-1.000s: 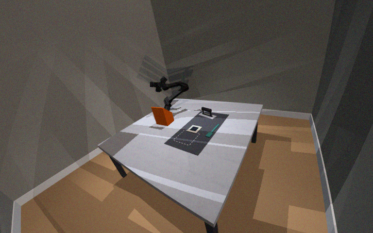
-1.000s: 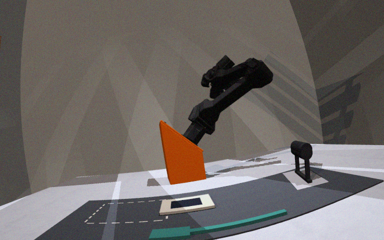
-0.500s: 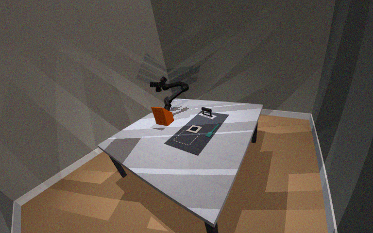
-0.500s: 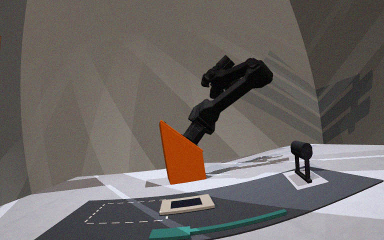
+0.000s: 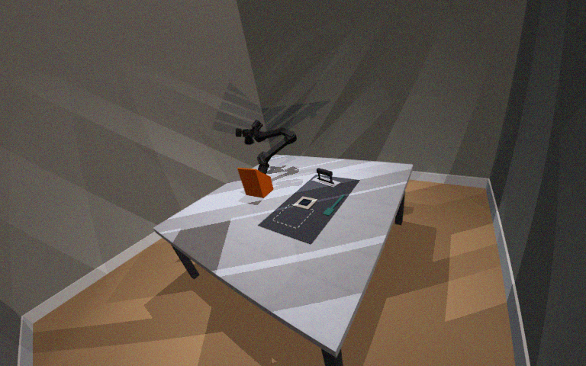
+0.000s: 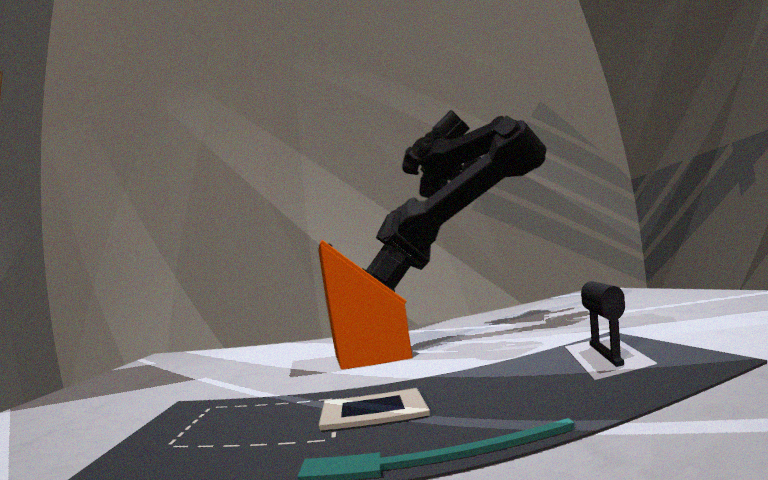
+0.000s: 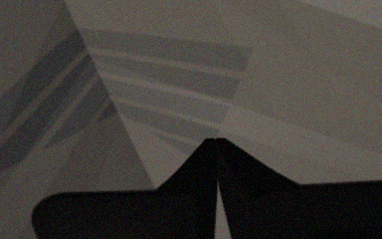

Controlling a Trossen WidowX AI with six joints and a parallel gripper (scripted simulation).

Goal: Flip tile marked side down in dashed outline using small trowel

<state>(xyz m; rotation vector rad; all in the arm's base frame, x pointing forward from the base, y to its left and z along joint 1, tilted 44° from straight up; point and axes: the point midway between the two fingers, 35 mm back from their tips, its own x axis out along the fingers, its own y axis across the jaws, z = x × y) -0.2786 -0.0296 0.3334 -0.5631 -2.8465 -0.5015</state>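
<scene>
The cream tile (image 5: 297, 204) (image 6: 373, 421) lies flat on the dark mat (image 5: 310, 235) (image 6: 481, 390), dark square mark up, at one edge of the dashed outline (image 5: 296, 227) (image 6: 235, 445) and mostly outside it. A teal tool (image 5: 329, 211) (image 6: 339, 465) with a flat blade and long thin handle lies on the mat beside the tile. A black-handled tool (image 5: 324, 172) (image 6: 602, 300) on two posts stands over a pale square plate at the mat's far end. Which is called the trowel is not marked. My gripper (image 7: 215, 147) is shut and empty, raised well above the table, away from them.
An orange block (image 5: 255, 183) (image 6: 370, 322) with a sloping top stands on the table (image 5: 281, 267) between the arm's base and the mat. The wrist view shows only the walls and shadows beyond the fingers.
</scene>
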